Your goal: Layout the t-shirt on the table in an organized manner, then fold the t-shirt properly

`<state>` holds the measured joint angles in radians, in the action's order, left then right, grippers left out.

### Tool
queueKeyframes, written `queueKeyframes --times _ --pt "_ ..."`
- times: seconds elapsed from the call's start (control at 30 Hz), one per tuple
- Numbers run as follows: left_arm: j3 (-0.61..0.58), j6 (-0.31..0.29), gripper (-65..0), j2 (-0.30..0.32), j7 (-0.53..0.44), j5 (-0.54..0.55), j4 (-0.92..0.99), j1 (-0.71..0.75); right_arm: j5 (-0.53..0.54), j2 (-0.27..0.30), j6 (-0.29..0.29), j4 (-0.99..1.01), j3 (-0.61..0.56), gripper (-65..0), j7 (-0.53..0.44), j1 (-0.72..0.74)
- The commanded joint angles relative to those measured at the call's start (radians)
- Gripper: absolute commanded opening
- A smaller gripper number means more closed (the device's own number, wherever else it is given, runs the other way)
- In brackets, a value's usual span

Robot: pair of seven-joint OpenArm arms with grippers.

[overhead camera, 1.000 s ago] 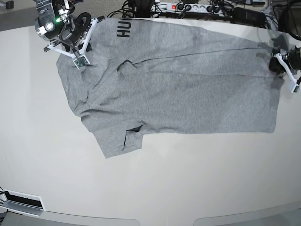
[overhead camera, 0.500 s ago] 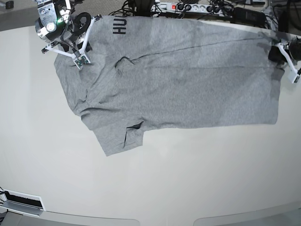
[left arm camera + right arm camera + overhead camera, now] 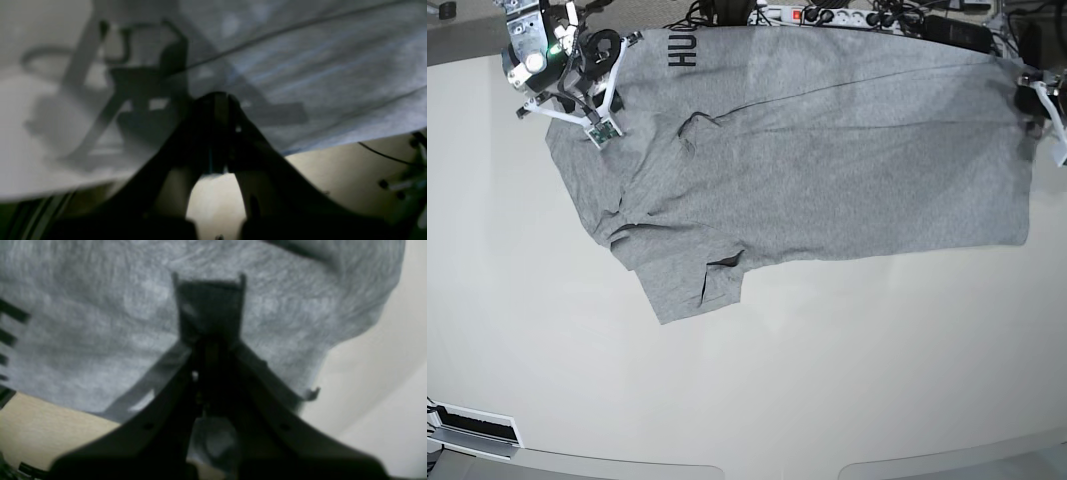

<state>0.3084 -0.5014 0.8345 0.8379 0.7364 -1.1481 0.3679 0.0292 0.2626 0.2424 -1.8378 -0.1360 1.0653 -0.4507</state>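
Both pincers are clenched on the t-shirt. The right gripper, at the far left of the base view, pinches cloth near the shoulder and lettering; the left gripper, at the far right edge, pinches the hem corner. Over the last second both have drawn the held edge toward the back of the table, so the printed letters and the top edge now lie at the table's far rim, and the near hem has followed. The cloth between them looks tauter and flatter, though one sleeve is bunched and a crease crosses the chest. By appearance the layout step is under way; folding has not begun.
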Motion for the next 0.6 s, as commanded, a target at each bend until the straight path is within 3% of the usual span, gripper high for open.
queueKeyframes --times 0.0,0.23,0.3,0.43,0.5,0.57 --pt "0.038 0.007 -65.0 0.04 -0.005 0.025 -0.007 -0.013 -0.008 0.006 -0.003 -0.039 0.004 -65.0 -0.006 0.004" --pt "0.269 -0.062 -65.0 0.047 0.039 0.3 -0.006 -0.05 -0.008 0.006 -0.007 -0.199 0.006 -65.0 -0.006 0.022" --pt "0.325 -0.06 -57.6 0.047 0.037 0.325 -0.006 -0.066 -0.007 0.006 -0.007 -0.227 0.006 -65.0 -0.006 0.021" --pt "0.356 -0.036 -36.1 0.045 -0.026 0.303 -0.001 -0.101 -0.003 0.006 -0.007 -0.232 0.006 -65.0 -0.015 0.022" --pt "0.35 -0.013 -33.3 0.037 -0.053 0.276 0.015 -0.138 -0.003 0.006 -0.007 -0.232 0.006 -63.9 -0.029 0.021" --pt "0.342 -0.007 -33.4 0.027 -0.056 0.25 0.046 -0.183 -0.003 0.006 -0.007 -0.232 0.006 -52.2 -0.032 0.022"
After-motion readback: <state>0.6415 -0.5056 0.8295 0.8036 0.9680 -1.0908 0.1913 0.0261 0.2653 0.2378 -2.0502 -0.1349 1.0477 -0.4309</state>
